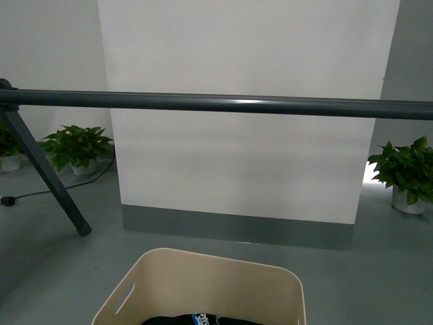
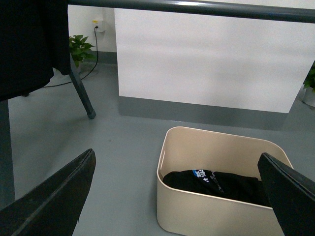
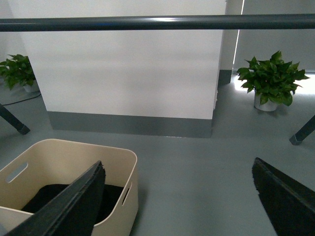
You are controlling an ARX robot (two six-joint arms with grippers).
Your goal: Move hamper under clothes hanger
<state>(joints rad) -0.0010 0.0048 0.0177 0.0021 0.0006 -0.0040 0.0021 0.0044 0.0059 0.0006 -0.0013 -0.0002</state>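
Hamper (image 1: 203,288) on near floor, short of the clothes hanger (image 1: 216,103) bar.
Both grippers, left (image 2: 172,196) and right (image 3: 182,206), released, empty; dark garment (image 2: 216,183) inside hamper; potted plants (image 1: 76,147) flank white panel (image 1: 243,108) beyond.

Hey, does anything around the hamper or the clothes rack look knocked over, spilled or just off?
Nothing stands out. The hamper sits upright on the floor with dark clothing inside it, none spilling over the rim. The clothes hanger bar runs level on its legs. The potted plants stand upright by the wall.
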